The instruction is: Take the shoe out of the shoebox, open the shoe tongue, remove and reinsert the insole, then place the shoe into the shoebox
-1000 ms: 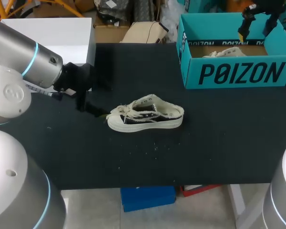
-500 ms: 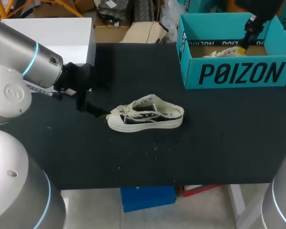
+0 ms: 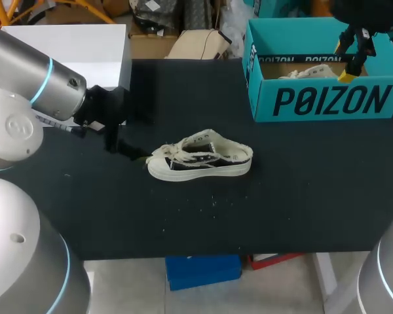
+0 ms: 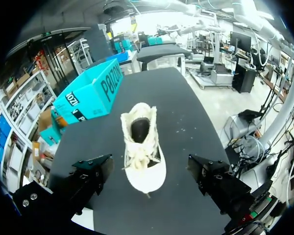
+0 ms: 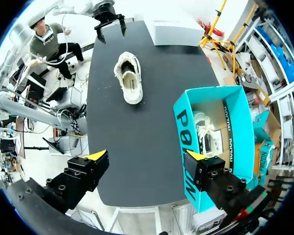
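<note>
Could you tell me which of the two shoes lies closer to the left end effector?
The shoe out on the black table, toe towards the left end effector; the other shoe sits inside the teal shoebox.

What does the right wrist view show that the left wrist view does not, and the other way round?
Only the right wrist view looks into the shoebox, where a second shoe lies, and shows the left gripper beyond the shoe on the table; the right gripper is open. Only the left wrist view shows that shoe close, toe and laces toward the open left gripper, touched by neither finger; there the box shows only its outer wall. Both show the shoe, the black table and the teal shoebox.
</note>
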`<state>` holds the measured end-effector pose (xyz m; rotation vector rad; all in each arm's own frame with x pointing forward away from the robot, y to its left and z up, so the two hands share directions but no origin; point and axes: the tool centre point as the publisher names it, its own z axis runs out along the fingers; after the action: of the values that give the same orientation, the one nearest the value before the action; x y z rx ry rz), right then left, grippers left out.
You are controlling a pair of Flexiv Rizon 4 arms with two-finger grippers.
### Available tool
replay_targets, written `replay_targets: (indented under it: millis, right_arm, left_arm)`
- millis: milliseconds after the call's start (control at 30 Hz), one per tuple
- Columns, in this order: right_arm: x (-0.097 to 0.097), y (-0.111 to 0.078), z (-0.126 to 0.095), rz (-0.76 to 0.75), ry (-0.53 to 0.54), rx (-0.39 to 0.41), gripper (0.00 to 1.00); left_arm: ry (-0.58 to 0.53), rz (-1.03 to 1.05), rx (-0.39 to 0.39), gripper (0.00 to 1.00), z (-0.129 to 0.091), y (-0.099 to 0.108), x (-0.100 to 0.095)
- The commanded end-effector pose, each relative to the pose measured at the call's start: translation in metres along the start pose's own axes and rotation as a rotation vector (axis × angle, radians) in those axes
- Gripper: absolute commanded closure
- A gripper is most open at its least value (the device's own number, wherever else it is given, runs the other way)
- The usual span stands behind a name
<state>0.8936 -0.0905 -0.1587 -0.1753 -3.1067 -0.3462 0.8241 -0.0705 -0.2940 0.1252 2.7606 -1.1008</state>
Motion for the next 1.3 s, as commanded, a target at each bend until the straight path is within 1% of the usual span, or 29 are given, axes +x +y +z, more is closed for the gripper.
replay_targets:
  millis: [33, 333, 367, 500, 567, 667, 733, 767, 800, 1000, 1033, 1067, 1100, 1300]
  right_arm:
    - [-0.001, -0.004, 0.0, -0.044, 0.004, -0.009, 0.0]
    - [-0.001, -0.004, 0.0, -0.044, 0.004, -0.009, 0.0]
    - [0.003, -0.004, 0.002, -0.032, -0.012, -0.02, 0.0]
    - [0.018, 0.01, 0.008, -0.058, -0.092, -0.084, 0.0]
    - [0.024, 0.016, 0.018, -0.057, -0.116, -0.097, 0.0]
    - [0.037, 0.027, 0.036, -0.062, -0.138, -0.151, 0.0]
    - [0.045, 0.034, 0.05, -0.061, -0.14, -0.155, 0.0]
    - [0.048, 0.037, 0.057, -0.058, -0.142, -0.184, 0.0]
    - [0.051, 0.041, 0.064, -0.06, -0.141, -0.193, 0.0]
    - [0.062, 0.059, 0.1, -0.078, -0.159, -0.235, 0.0]
    - [0.063, 0.063, 0.106, -0.089, -0.16, -0.231, 0.0]
    - [0.064, 0.069, 0.112, -0.129, -0.163, -0.206, 0.0]
    - [0.065, 0.074, 0.116, -0.177, -0.159, -0.171, 0.0]
    - [0.065, 0.074, 0.116, -0.177, -0.159, -0.171, 0.0]
  left_arm:
    - [-0.004, 0.001, 0.001, 0.0, 0.001, 0.001, 0.001]
    - [-0.004, 0.001, 0.001, 0.0, 0.001, 0.001, 0.001]
    - [-0.004, 0.001, 0.001, 0.0, 0.001, 0.001, 0.001]
    - [-0.004, 0.001, 0.001, 0.0, 0.001, 0.001, 0.001]
    - [-0.004, 0.001, 0.001, 0.0, 0.001, 0.001, 0.001]
    - [-0.004, 0.001, 0.001, 0.0, 0.001, 0.001, 0.001]
    - [-0.004, 0.001, 0.001, 0.0, 0.001, 0.001, 0.001]
    - [-0.004, 0.001, 0.001, 0.0, 0.001, 0.001, 0.001]
    - [-0.004, 0.001, 0.001, 0.0, 0.001, 0.001, 0.001]
    - [-0.004, 0.001, 0.001, 0.0, 0.001, 0.001, 0.001]
    - [-0.004, 0.001, 0.001, 0.0, 0.001, 0.001, 0.001]
    - [-0.004, 0.001, 0.001, 0.0, 0.001, 0.001, 0.001]
    - [-0.004, 0.001, 0.001, 0.0, 0.001, 0.001, 0.001]
    - [-0.004, 0.001, 0.001, 0.0, 0.001, 0.001, 0.001]
